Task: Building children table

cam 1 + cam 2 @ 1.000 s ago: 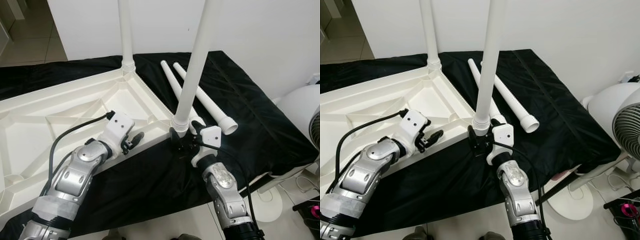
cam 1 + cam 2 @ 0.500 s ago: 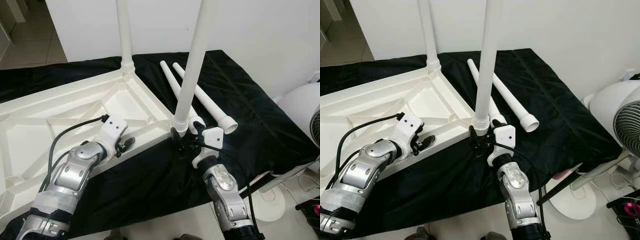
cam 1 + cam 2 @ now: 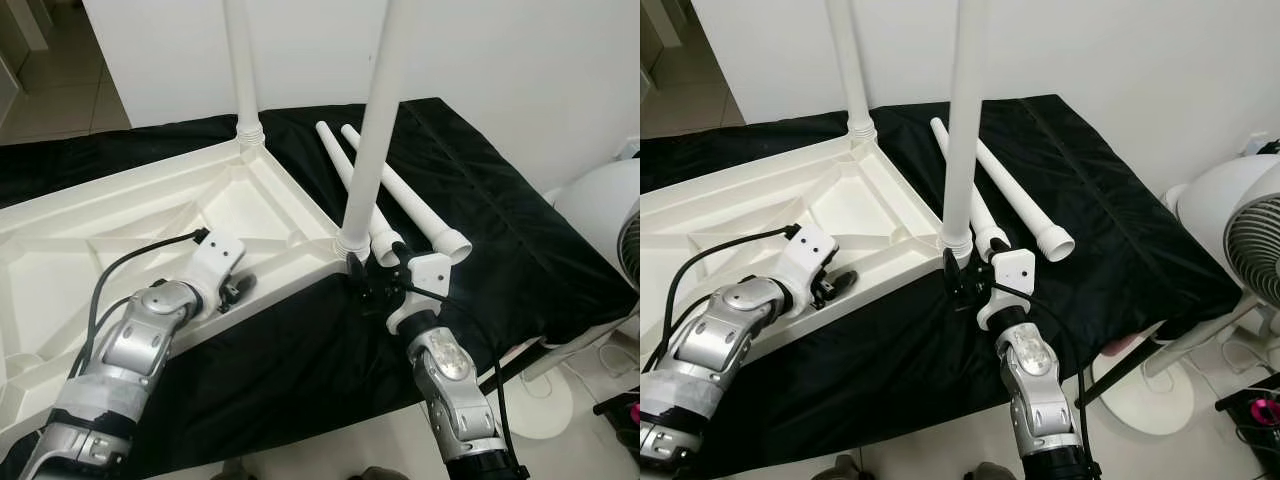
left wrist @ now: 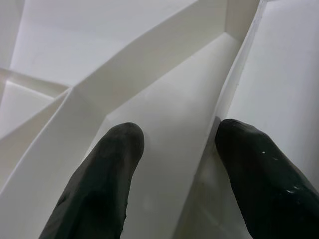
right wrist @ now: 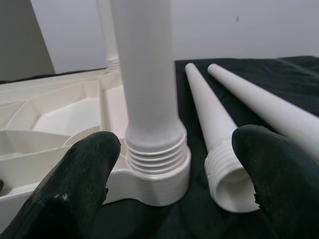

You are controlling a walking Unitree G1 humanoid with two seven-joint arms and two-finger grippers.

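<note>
At twelve o'clock of the right end effector (image 3: 962,275), between its spread fingers, an upright leg (image 3: 962,130) stands seated in the upturned tabletop (image 3: 120,230); the left end effector (image 3: 240,290), also spread, is being rested on its rim.

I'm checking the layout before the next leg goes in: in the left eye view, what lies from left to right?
left gripper → upside-down tabletop → upright leg with right gripper at its base → two loose legs → fan.
</note>
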